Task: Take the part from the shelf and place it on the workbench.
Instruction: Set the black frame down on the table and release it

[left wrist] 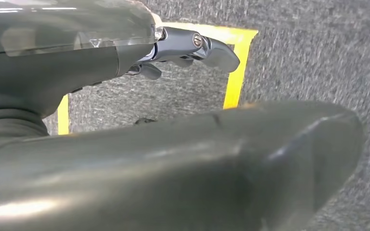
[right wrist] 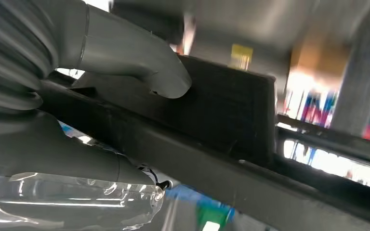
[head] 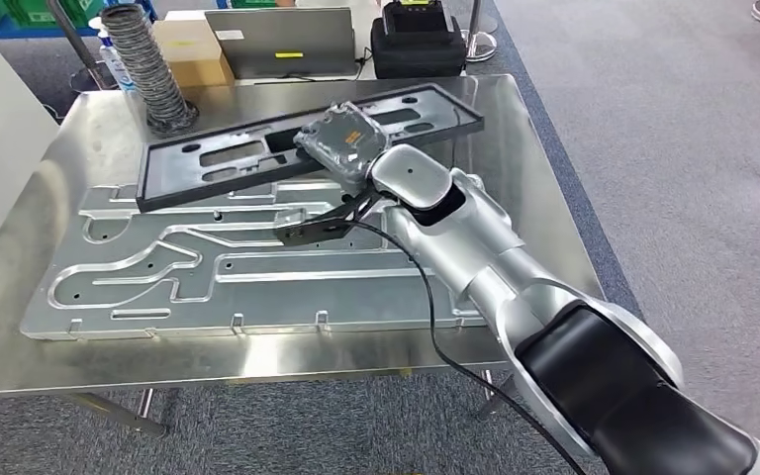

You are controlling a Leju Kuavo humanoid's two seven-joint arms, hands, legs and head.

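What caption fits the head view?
Right robot hand holding a black frame over the grooved metal plate on the steel table.

The workbench [head: 515, 129] carries a large machined plate [head: 257, 267] lying flat across its near and middle area. The frame-shaped part [head: 208, 163] lies slantwise over the plate's far edge, its right end reaching toward the far right of the workbench. The right hand [head: 341, 143] sits on the part, right of its middle, apparently gripping a bar of it. A coiled hose [head: 148, 64] stands at the far left corner. Behind the workbench stand a cardboard box [head: 193, 49], a laptop [head: 282, 40] and, right of these, a case [head: 416, 45].
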